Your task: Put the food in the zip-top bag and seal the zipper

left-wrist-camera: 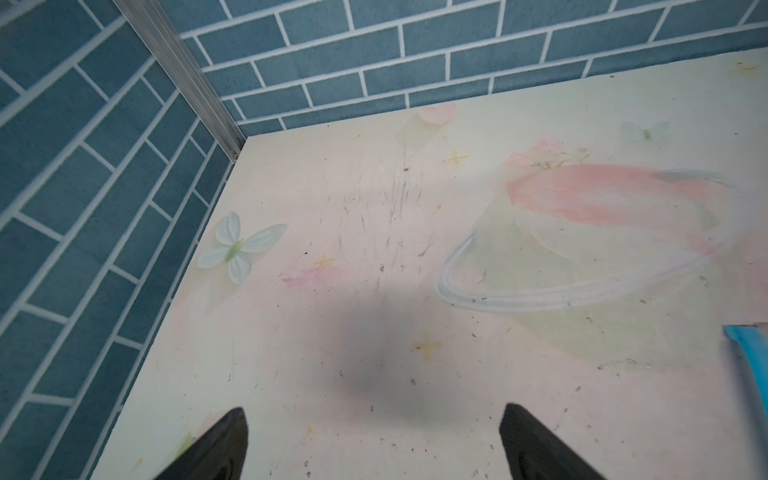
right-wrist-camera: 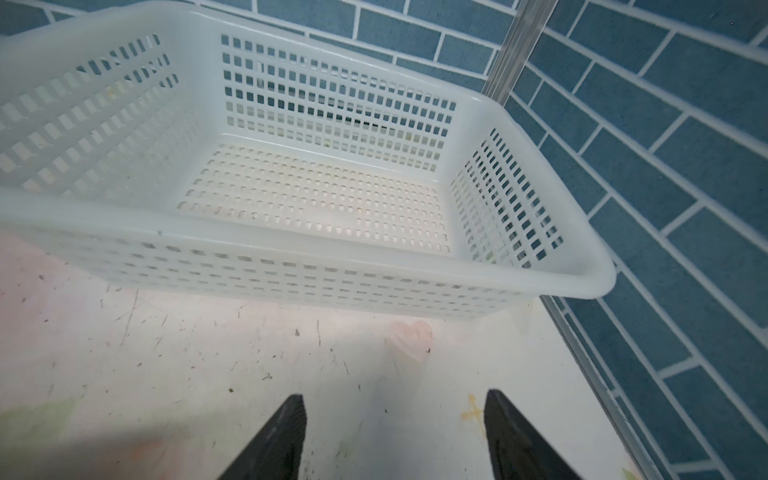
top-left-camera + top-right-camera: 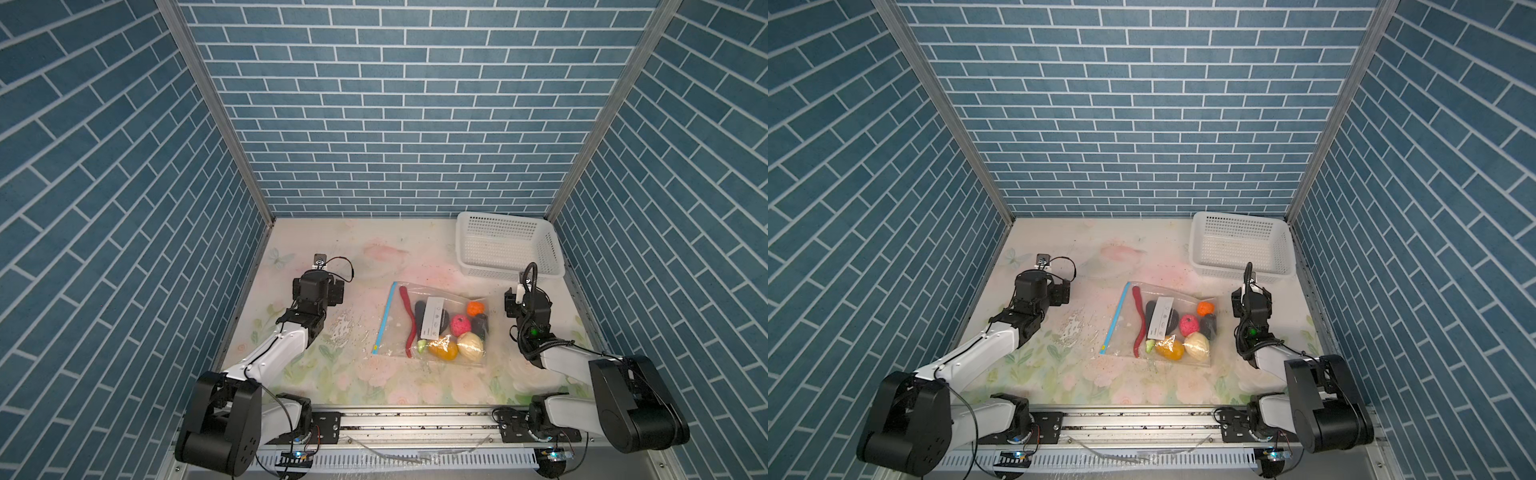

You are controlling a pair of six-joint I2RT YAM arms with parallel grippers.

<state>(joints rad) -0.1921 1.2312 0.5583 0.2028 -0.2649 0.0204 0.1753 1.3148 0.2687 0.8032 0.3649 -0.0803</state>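
Both top views: the bag (image 3: 432,318) lies flat at centre frame, all the food (image 3: 459,325) apparently inside. Its zipper (image 3: 384,318) runs straight and looks pressed shut, though the seal cannot be confirmed, so little or nothing seems left to do. The basket (image 3: 505,268), upper right, is empty.

Left wrist: the left gripper (image 1: 374,419) gapes over bare table (image 1: 374,208), holding nothing.

Right wrist: the right gripper (image 2: 395,403) stands parted and empty before the basket.

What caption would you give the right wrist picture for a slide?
Open right gripper, holding nothing, above the table, facing the white basket.
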